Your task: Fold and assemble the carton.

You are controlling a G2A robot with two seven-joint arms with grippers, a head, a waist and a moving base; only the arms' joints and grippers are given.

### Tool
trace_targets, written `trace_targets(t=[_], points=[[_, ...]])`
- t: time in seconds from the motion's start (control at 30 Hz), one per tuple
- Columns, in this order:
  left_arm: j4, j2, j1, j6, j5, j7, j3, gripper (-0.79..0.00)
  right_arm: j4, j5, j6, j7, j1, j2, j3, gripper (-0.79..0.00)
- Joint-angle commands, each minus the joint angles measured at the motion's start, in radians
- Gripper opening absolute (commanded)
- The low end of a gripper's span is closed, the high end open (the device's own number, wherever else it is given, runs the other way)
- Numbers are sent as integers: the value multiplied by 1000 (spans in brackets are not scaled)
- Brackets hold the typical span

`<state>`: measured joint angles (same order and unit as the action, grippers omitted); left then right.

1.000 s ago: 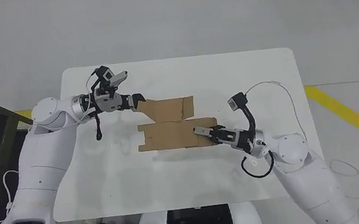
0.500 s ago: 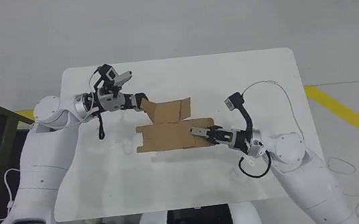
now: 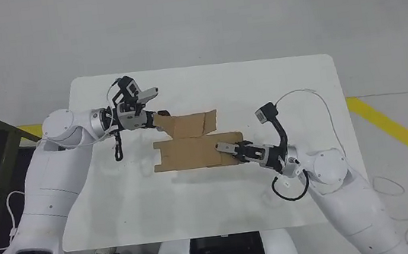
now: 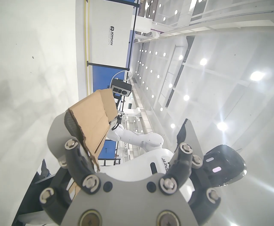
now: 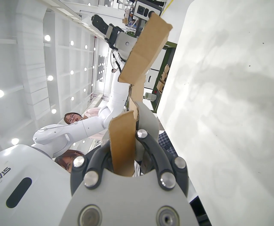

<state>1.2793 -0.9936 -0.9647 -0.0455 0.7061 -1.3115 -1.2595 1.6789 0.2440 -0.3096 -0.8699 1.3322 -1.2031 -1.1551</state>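
Top view down on table [image 3: 291,86], wrist views close, facing upward, sharing carton [image 3: 192,153]

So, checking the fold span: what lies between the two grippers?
The carton, its cardboard spanning from the left gripper to the right gripper, seen in the top view.

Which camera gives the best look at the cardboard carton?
The top view: it takes in the whole carton above the table. The left wrist view catches one flap edge-on; the right wrist view, a foreshortened strip up close.
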Motion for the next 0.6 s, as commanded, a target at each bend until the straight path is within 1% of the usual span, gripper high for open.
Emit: trace_targets(t=[0.0,0.07,0.1,0.13,0.17,0.2,0.23,0.27,0.4,0.57], points=[[4,1,0,9,-15,-8,0,0,1,1,2,1,0,1,-2,-785],[7,3,-2,12,-25,-11,-2,0,2,5,2,0,1,2,-4,-785],[9,4,-3,11,-29,-14,-3,-55,1,6,1,-1,1,3,-5,-785],[10,5,-3,11,-35,-15,-4,-219,-2,7,1,-2,0,4,-5,-785],[12,6,-4,10,-39,-17,-5,-357,-4,8,0,-4,-1,4,-5,-785],[13,7,-5,9,-43,-18,-6,-416,-3,9,0,-5,-2,4,-3,-785],[13,7,-6,7,-45,-18,-6,-453,-2,9,0,-5,-4,4,-1,-785],[13,8,-7,6,-49,-18,-7,-477,-1,9,1,-4,-5,4,1,-785],[14,10,-6,-1,-63,-24,-5,-529,-3,7,-2,-5,-11,5,5,-785],[12,12,0,-8,-86,-36,3,-548,-1,6,0,-6,-15,8,2,-785]])
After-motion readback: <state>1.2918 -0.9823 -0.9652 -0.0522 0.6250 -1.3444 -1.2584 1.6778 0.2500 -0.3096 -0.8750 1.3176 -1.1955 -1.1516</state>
